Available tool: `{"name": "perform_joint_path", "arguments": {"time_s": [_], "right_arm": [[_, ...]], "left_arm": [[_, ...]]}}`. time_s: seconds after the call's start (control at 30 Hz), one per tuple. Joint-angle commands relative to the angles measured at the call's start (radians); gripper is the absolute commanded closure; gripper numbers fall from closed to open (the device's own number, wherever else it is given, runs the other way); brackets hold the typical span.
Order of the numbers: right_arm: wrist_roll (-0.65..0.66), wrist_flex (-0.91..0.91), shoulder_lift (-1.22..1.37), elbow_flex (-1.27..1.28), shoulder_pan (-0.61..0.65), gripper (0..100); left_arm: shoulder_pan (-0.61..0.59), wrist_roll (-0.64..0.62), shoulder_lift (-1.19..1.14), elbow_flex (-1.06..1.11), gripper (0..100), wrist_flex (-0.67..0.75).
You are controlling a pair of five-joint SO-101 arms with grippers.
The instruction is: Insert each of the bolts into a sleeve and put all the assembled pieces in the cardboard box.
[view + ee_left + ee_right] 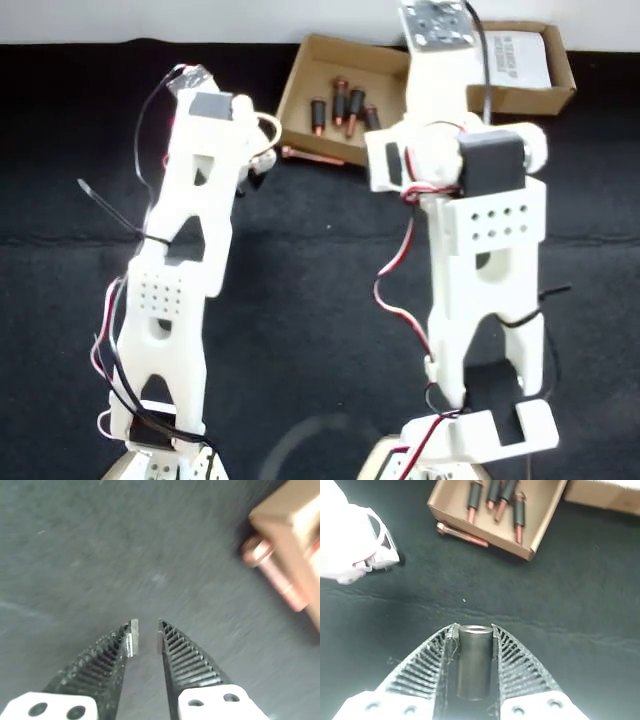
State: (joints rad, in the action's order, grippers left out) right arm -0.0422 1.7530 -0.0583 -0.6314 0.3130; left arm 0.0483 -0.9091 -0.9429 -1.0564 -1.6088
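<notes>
The right arm's jaws clamp a dark cylindrical metal sleeve [475, 665], well apart from the open brown cardboard box [292, 95]. The left arm's jaws stand slightly parted, holding nothing, near that box. A copper-coloured bolt [272, 572] lies just beside its outer wall.

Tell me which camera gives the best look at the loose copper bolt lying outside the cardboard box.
The right wrist view: the bolt shows full length, lying along the outer wall of the cardboard box. The high view shows it smaller, beside the same wall. The left wrist view shows it blurred, beside the box wall.
</notes>
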Motion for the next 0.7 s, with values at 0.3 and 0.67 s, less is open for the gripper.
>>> {"name": "perform_joint_path", "arguments": {"time_s": [0.3, 0.67], "right_arm": [[0.021, 0.005, -0.062, 0.067, -0.062, 99.2], [0.091, 0.008, -0.119, 0.068, -0.064, 99.2]], "left_arm": [[0.120, -0.180, -0.229, -0.383, 91, 0.141], [0.165, -0.183, -0.297, -0.375, 91, 0.400]]}}
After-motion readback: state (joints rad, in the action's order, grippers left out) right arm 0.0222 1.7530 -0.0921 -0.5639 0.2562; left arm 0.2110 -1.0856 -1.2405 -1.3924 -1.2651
